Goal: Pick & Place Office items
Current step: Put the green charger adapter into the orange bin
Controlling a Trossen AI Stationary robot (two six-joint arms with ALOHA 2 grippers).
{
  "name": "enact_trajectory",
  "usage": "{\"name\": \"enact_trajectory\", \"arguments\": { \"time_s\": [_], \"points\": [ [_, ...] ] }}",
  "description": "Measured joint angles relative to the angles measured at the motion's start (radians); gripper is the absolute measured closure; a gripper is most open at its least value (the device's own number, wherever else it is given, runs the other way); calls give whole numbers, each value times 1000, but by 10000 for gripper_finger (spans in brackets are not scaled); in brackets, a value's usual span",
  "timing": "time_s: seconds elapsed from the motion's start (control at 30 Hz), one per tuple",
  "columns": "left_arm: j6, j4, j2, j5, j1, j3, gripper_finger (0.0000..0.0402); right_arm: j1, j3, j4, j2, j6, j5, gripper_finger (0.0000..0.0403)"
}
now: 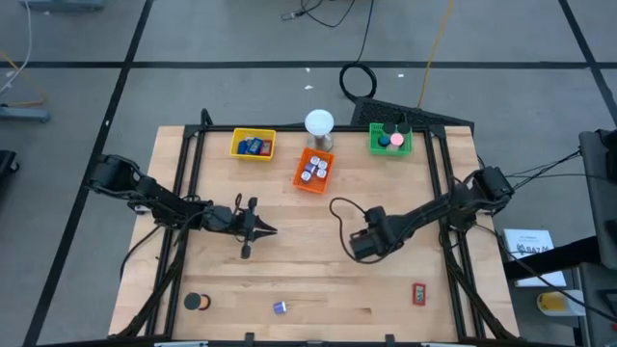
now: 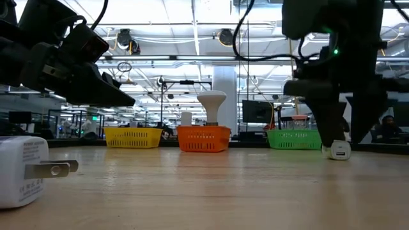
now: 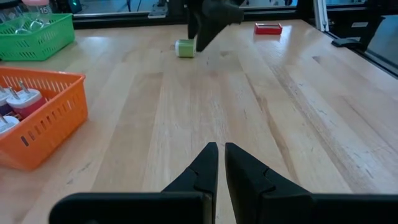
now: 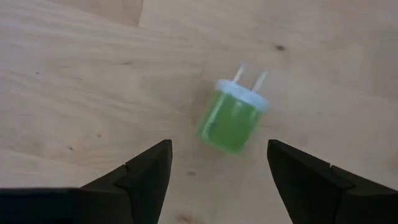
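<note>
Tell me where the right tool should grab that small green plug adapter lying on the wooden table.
Probably across the small green plug adapter's translucent body, from straight above. It lies flat with its prongs sticking out one end, and the open right tool already hangs over it.

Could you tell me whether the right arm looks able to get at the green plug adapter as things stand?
Probably yes. The right gripper hangs open above the green plug adapter, which lies alone on bare table just ahead of the fingertips. Nothing stands between them.

Overhead looks down; low views level; both show orange tray (image 1: 312, 170).
</note>
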State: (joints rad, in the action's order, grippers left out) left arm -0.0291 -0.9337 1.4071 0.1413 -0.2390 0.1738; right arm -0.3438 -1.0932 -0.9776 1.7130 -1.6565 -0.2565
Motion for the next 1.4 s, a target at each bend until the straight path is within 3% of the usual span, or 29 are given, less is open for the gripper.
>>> {"name": "enact_trajectory", "arguments": {
  "time_s": [0.3, 0.63, 0.8, 1.03, 1.1, 1.2, 1.4],
  "points": [
    [8, -3, 0, 0, 0, 0, 371, 13, 99, 141, -2, 30, -4, 156],
    [3, -5, 0, 0, 0, 0, 371, 10, 109, 144, -3, 88, -5, 257],
    [-188, -5, -1, -1, 20, 0, 371, -9, 90, 145, -5, 327, -33, 306],
    [-348, -5, -1, -11, 49, 0, 370, -43, 68, 317, -5, 604, -253, 359],
    [-367, -5, -1, -18, 49, 0, 365, -39, 68, 345, -5, 619, -289, 365],
    [-388, -5, -1, -18, 42, 0, 349, -28, 68, 336, -5, 607, -253, 361],
    [-331, -5, -1, -5, 27, 0, 306, -23, 67, 166, -39, 635, -181, 305]
  ]
}}
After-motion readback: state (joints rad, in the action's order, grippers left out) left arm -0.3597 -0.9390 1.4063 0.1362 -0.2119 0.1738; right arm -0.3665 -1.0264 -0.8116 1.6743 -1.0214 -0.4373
